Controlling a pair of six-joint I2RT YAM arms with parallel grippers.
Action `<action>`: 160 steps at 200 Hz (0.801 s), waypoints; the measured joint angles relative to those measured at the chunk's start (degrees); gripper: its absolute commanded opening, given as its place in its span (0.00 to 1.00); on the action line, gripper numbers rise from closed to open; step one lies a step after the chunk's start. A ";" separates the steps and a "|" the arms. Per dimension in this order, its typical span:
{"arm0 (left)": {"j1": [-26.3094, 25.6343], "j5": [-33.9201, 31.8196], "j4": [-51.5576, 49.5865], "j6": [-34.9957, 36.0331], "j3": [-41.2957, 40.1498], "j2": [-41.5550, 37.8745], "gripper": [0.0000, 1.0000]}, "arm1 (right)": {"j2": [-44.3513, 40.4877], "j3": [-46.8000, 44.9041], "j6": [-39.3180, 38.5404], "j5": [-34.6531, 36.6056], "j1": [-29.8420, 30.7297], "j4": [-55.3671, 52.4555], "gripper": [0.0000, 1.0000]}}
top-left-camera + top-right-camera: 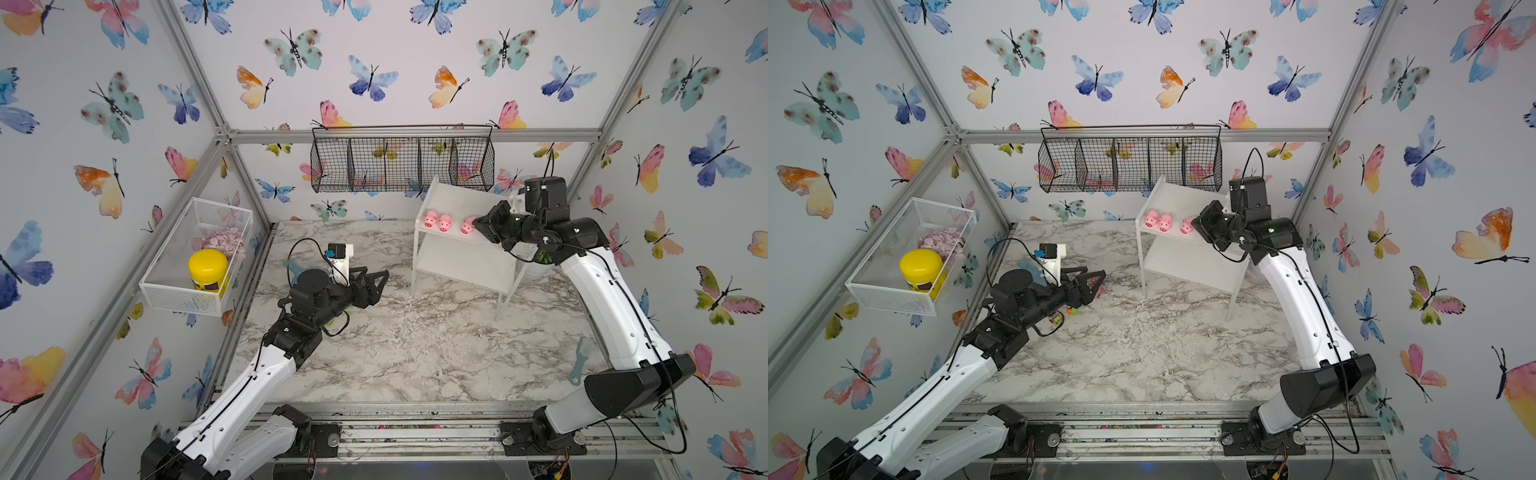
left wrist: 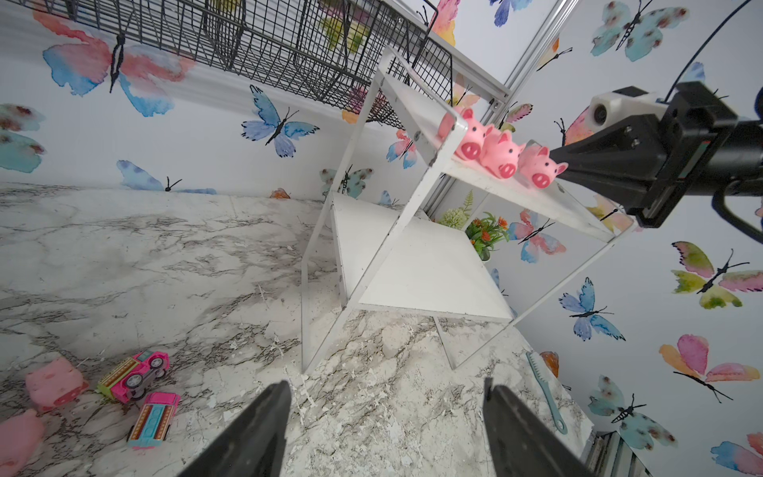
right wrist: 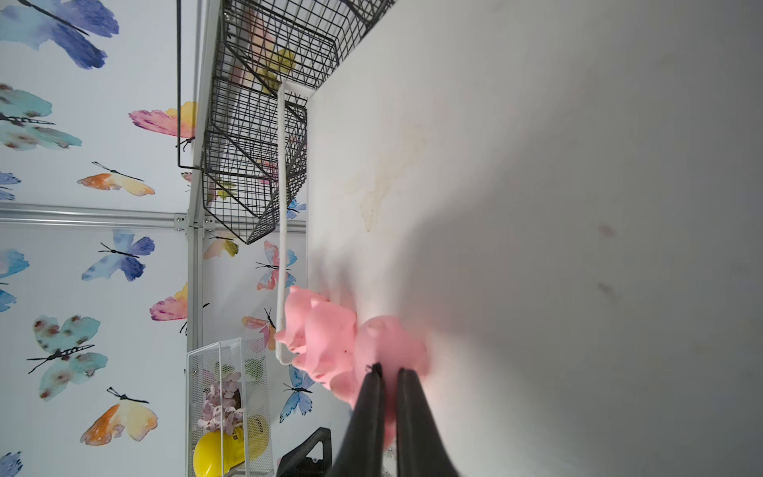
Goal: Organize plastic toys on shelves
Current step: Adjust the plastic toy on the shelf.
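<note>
Left gripper (image 2: 386, 384) gapes wide, empty, at 9 o'clock well above table (image 1: 415, 353); I count two pink trucks (image 2: 136, 373) below it. Right gripper (image 1: 477, 221) pinched closed, tips against third of three pigs (image 1: 444, 222) on top board of shelf (image 1: 461, 266), 1 o'clock.

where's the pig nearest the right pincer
In both top views the pig stands on the white shelf's upper board, rightmost in a row with two other pigs, with the right pincer's tips at its back.
</note>
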 measured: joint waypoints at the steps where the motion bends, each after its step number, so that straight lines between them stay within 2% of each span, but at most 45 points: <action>1: 0.00 0.00 0.00 0.00 0.00 0.00 0.79 | 0.00 0.09 -0.11 -0.09 0.00 -0.07 0.09; 101: 0.04 -0.17 -0.11 0.04 0.00 0.00 0.79 | 6.25 5.40 -5.90 -6.78 0.00 -2.43 0.11; 160: 0.11 -0.37 -0.20 0.20 0.00 0.00 0.79 | 6.27 6.91 -7.80 -6.97 0.00 -4.09 0.13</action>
